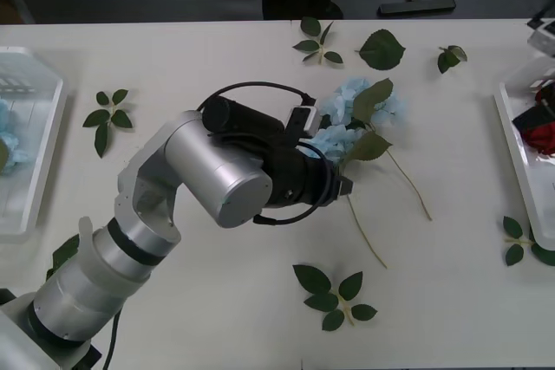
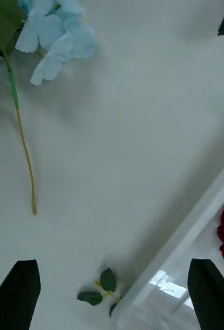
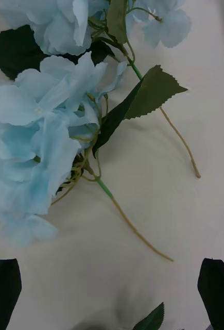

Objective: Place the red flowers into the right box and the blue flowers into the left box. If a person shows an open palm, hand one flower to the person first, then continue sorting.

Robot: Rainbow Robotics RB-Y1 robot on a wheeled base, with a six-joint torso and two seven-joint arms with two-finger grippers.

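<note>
1. The table (image 1: pixel 217 318) is being strewn with loose green leaf sprigs (image 1: pixel 334 296).
2. The left box (image 1: pixel 35 162) is being shown at the left edge, with a pale blue cluster inside.
3. The right box (image 1: pixel 520 162) is lying at the right edge, with red flowers (image 1: pixel 542 136) inside.
4. Two blue flowers (image 1: pixel 347 123) are lying mid-table, stems trailing toward the near right.
5. The left gripper (image 3: pixel 112 294) is being held just above them, fingers (image 3: pixel 3 289) spread apart.
6. The right gripper (image 2: pixel 114 294) is being held over the right box's rim, jaws apart.
</note>
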